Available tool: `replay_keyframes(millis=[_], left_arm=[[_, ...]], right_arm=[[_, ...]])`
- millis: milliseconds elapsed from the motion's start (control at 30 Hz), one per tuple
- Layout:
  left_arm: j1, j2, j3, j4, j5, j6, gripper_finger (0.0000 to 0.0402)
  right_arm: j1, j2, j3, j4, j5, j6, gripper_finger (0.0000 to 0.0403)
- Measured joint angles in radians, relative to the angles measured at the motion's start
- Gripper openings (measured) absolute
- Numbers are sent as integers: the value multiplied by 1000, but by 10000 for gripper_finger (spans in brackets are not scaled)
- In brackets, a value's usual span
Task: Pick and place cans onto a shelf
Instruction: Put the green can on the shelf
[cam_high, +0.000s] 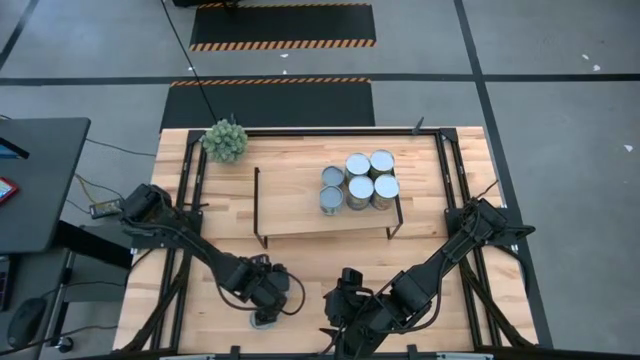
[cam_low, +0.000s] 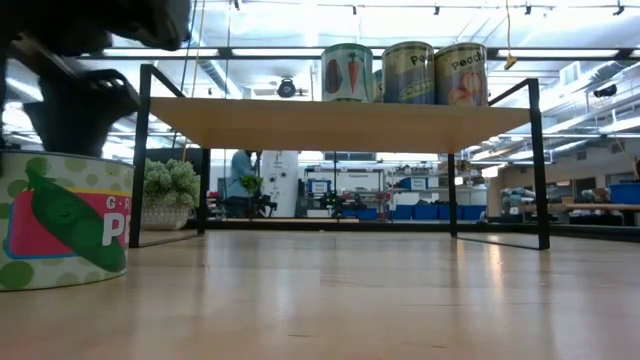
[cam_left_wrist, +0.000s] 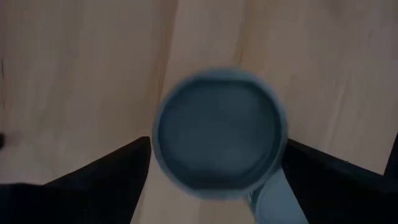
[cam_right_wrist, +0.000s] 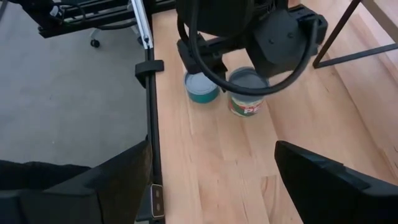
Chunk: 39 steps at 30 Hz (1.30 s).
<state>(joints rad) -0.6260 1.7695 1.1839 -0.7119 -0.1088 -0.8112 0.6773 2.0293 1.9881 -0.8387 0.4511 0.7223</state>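
Upper left of the high view: a green ball-shaped plant (cam_high: 225, 140) on the pale plank bench (cam_high: 300, 262), out of the way. Lower left of centre: the left end effector (cam_high: 262, 292) hangs straight over a pea can (cam_left_wrist: 217, 130), fingers spread to about the can's width, one to each side, gripping nothing yet. Sits upright on the bench, this can: a short cylinder with a dull blue-grey lid, a raised rim and a glossy paper label in green and pink. Just beside it, a second can with a teal label (cam_right_wrist: 202, 88), near enough to be clipped by a finger on the descent and shoved or tipped. Likely trouble otherwise: fingers landing on the rim instead of passing down the sides, or a slick label slipping in a shallow pinch. Centre: the shelf (cam_high: 290, 205), a smooth light-wood board on thin black metal end frames, its left half bare. Right half carries six cans (cam_high: 360, 190) clustered tight, silvery and blue-grey lids together. Risk there as well: a can carried in too low catching the board's edge, or one set down too close nudging the cluster. Lower middle, right of the left arm: the right end effector (cam_high: 340, 300) waits, fingers wide apart and empty.
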Motion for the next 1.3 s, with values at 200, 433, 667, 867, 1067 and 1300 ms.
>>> replay_keyframes(millis=[200, 433, 667, 867, 1067, 1300], left_arm=[[13, 9, 0, 20, -47, 12, 360], [6, 62, 0, 42, -44, 20, 348], [7, 68, 0, 54, -45, 13, 298], [7, 70, 13, 41, -43, 29, 287], [8, 66, 133, -56, 0, 222, 287], [43, 63, 381, -271, 26, 449, 287]], right_arm=[[0, 0, 0, 0, 0, -11, 347], [0, 0, 0, -1, -1, -24, 347], [0, 0, 0, -3, -7, -42, 347], [0, 0, 0, -6, -11, -45, 347], [2, -5, 0, -34, -72, -45, 347], [19, -35, 0, -131, -93, -6, 347]])
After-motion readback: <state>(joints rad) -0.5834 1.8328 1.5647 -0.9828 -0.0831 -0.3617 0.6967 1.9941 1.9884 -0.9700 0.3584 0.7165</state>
